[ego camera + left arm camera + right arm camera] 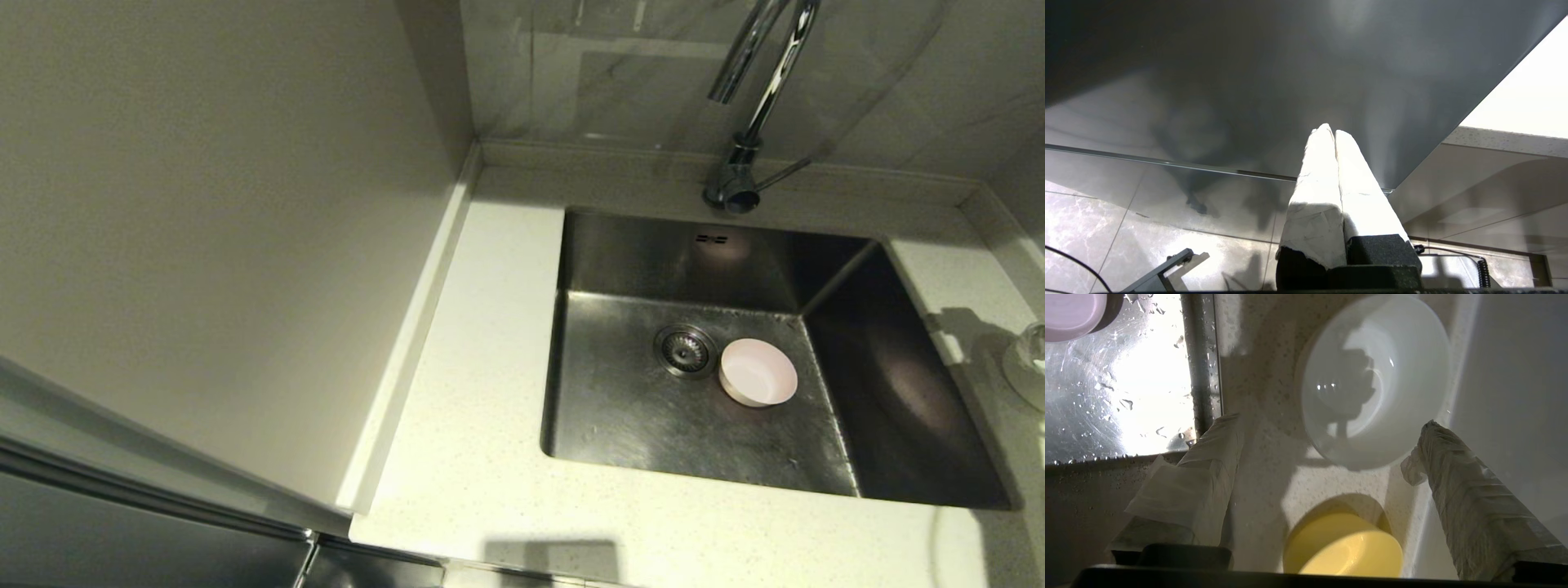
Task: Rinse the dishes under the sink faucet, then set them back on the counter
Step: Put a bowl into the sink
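A pale pink bowl (pixel 758 372) sits upright on the floor of the steel sink (pixel 645 416), just right of the drain strainer (pixel 684 350). The chrome faucet (pixel 767 90) rises behind the basin, and no water runs from it. In the right wrist view a white bowl (pixel 1376 379) and a yellow bowl (pixel 1347 547) stand on the speckled counter (pixel 1261 396) beside the sink's wet edge. My right gripper (pixel 1329 420) hovers open above them, holding nothing. The pink bowl (pixel 1069 312) shows in one corner. My left gripper (pixel 1331 130) is shut and empty, parked low by a dark cabinet front.
A plain wall (pixel 1515 375) runs close along the counter strip beside the white and yellow bowls. A tall pale panel (pixel 204 204) borders the counter (pixel 473 367) on the left. Water drops cover the sink floor (pixel 1126 375).
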